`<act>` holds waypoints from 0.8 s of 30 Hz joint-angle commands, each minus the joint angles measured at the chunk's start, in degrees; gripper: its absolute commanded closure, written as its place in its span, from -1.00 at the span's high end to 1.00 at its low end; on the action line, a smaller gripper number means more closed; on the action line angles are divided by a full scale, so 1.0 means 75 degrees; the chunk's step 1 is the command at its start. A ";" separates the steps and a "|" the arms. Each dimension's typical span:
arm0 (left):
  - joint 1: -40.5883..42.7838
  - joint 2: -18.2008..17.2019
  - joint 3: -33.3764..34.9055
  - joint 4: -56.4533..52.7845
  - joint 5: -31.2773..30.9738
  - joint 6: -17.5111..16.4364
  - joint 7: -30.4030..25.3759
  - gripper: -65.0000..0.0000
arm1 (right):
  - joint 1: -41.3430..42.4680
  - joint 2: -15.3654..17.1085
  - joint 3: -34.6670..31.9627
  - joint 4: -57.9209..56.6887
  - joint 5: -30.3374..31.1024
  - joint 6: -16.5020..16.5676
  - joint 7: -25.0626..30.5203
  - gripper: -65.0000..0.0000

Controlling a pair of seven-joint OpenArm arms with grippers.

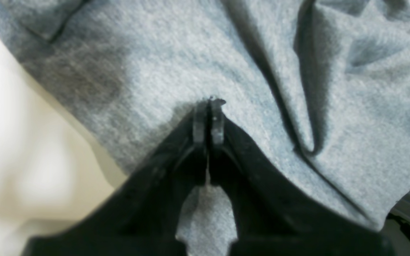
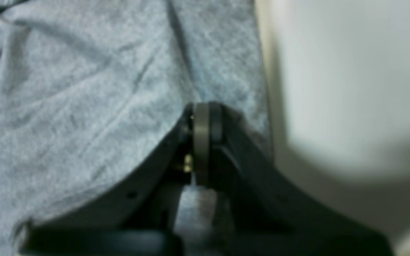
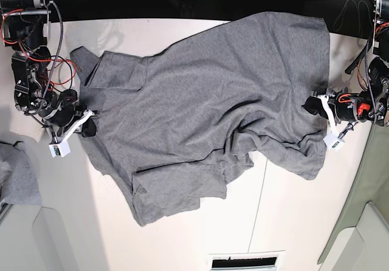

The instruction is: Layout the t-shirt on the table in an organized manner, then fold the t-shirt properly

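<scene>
Pinching cloth at both ends: the left tool (image 1: 208, 119) has its jaws pressed together with a sliver of grey fabric caught between them, and the right tool (image 2: 205, 122) looks clenched the same way, though that wrist view is blurred and the fabric in the nip is hard to make out. In the base view the left tool (image 3: 317, 105) sits at the shirt's hem-side edge on the view's right, the right tool (image 3: 85, 125) at the opposite edge near the sleeve and collar end. The t-shirt (image 3: 206, 107) lies between them, its long axis running roughly along the line joining the two tools, slightly skewed across the table (image 3: 182, 240). Each arm is equally close to its own edge; neither reaches the middle. The cloth is not flat: deep creases gather just inboard of the left tool, and one lower corner is doubled over toward the near side. My reading is that pulling apart along that axis would take out the slack. White, smooth table with bare room on the near side; a separate grey cloth bunch (image 3: 18, 174) lies at the view's left edge, well apart.
</scene>
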 commanded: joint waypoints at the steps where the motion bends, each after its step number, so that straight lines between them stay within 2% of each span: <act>1: 0.0023 -0.0125 0.0009 -0.0029 0.0484 0.0227 0.0326 -0.96 | -0.0085 0.0137 0.0192 0.0143 -0.0242 -0.0087 -0.0364 -1.00; 5: 0.0023 -0.0125 0.0009 -0.0032 0.0484 0.0230 0.0326 -0.96 | -0.0350 0.0143 0.0895 0.0504 -0.0157 -0.0082 -0.0367 -1.00; 10: 0.0023 -0.0125 0.0009 -0.0029 0.0504 0.0230 0.0326 -0.96 | -0.0358 0.0149 0.1367 0.0510 -0.0160 -0.0079 -0.0367 -1.00; 17: 0.0023 -0.0125 0.0009 -0.0029 0.0714 0.0236 0.0326 -0.96 | -0.0358 0.0254 0.1411 0.0510 -0.0157 -0.0087 -0.0393 -1.00; 21: 0.0023 -0.0125 0.0009 -0.0032 0.0714 0.0525 0.0321 -0.96 | -0.0361 0.0388 0.1411 0.0510 -0.0160 -0.0093 -0.0396 -1.00; 24: 0.0023 -0.0125 0.0009 -0.0032 0.0714 0.0539 0.0321 -0.96 | -0.0361 0.0458 0.1411 0.0510 -0.0160 -0.0096 -0.0402 -1.00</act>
